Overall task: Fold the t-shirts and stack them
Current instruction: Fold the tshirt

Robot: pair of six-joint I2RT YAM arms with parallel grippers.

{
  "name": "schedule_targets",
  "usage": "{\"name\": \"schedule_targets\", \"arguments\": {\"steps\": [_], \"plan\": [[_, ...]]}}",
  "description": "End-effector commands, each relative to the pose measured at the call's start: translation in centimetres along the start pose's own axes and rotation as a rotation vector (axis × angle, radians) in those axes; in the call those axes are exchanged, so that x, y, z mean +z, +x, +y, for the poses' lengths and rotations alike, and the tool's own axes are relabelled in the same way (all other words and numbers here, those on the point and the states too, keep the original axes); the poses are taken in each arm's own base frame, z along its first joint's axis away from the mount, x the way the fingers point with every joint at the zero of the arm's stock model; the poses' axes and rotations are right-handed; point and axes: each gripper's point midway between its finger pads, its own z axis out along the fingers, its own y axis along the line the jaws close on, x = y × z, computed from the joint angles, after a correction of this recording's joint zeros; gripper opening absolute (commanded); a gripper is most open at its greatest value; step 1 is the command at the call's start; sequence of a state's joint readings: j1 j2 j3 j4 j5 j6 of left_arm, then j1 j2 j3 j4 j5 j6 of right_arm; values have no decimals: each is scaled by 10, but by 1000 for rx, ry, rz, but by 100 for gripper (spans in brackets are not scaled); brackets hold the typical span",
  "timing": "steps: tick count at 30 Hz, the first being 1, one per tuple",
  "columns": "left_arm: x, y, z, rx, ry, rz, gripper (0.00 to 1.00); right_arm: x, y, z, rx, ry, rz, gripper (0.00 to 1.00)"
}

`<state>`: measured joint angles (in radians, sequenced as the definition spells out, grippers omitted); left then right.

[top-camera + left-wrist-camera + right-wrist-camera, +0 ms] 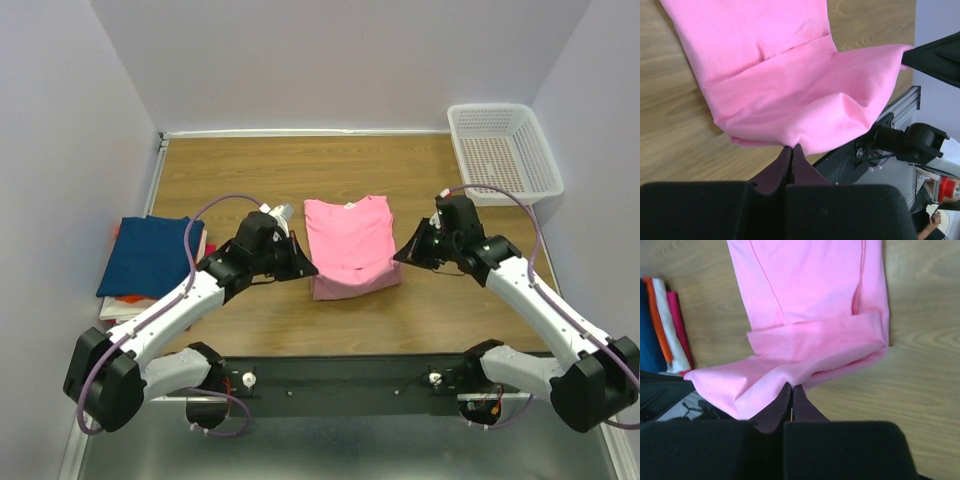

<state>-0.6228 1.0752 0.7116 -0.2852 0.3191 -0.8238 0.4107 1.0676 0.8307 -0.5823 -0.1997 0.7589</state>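
The left end effector [792,150] and right end effector [791,387] each pinch shut on a near corner of the pink t-shirt [350,240], which lies mid-counter [250,170] with its near hem raised; the folded t-shirts [148,255] sit at the left edge, and the white basket [500,160] at the far right corner

Overhead view, close wrist views (shared pink t-shirt [350,240])

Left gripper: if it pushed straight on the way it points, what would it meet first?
The pink t-shirt: the left gripper is shut on its edge, so the cloth lies ahead. Beyond it, probably the right gripper, though depth is unclear.
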Motion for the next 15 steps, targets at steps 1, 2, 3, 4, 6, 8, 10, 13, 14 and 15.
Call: {"name": "schedule_targets", "arguments": {"steps": [1,2,3,4,6,8,10,13,14,15], "plan": [[2,-29,-14,70,55,-38,0,4,-49,25,-19,-15,-136,0],[4,-37,-15,79,53,-45,0,6,-54,28,-24,-13,-144,0],[5,-45,-14,76,53,-54,0,9,-59,30,-27,-8,-147,0],[6,-52,-14,74,50,-62,0,13,-71,37,-33,-5,-159,0],[11,-69,-15,82,48,-69,0,18,-84,44,-40,-1,-168,0],[16,-99,-3,62,17,-103,0,31,-105,50,-44,14,-180,0],[22,-116,3,58,16,-121,0,44,-119,51,-41,22,-172,0],[42,-139,27,13,-15,-107,0,77,-149,49,-33,33,-156,0],[55,-154,41,-6,-20,-115,0,87,-155,48,-36,34,-146,0],[60,-164,50,-24,-15,-111,0,108,-168,45,-28,33,-132,0]]}}
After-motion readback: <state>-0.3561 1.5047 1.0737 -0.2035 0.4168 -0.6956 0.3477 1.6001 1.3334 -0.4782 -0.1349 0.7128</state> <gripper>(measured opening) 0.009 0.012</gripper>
